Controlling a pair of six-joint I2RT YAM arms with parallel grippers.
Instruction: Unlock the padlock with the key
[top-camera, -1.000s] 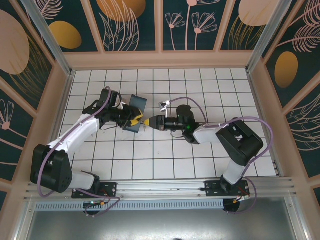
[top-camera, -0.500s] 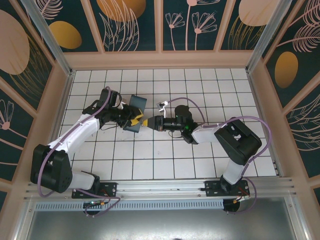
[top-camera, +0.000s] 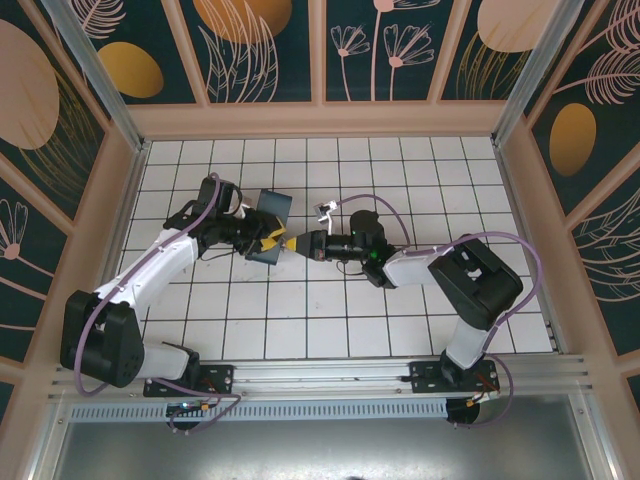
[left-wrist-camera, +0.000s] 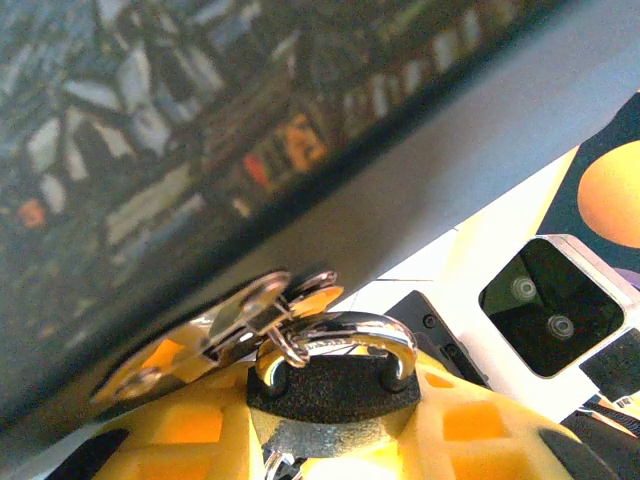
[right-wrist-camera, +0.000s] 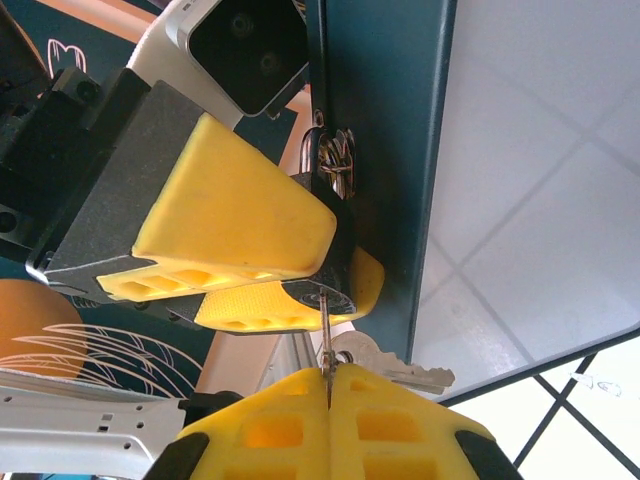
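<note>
Top view: the left tool (top-camera: 268, 240) and the right tool (top-camera: 297, 243) meet tip to tip against one blue box (top-camera: 272, 218) on the counter (top-camera: 330, 320).

Left wrist: the left tool pinches the single padlock (left-wrist-camera: 335, 388), whose shackle passes through the box's hasp (left-wrist-camera: 225, 322).

Right wrist: the right tool, pressed together, pinches the key (right-wrist-camera: 385, 364). One blade enters the padlock's underside, and a second hangs beside it.

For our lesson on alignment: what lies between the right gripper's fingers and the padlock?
In the right wrist view, the key runs as a thin blade from the shut right gripper up to the underside of the padlock; a spare key hangs beside it.
</note>
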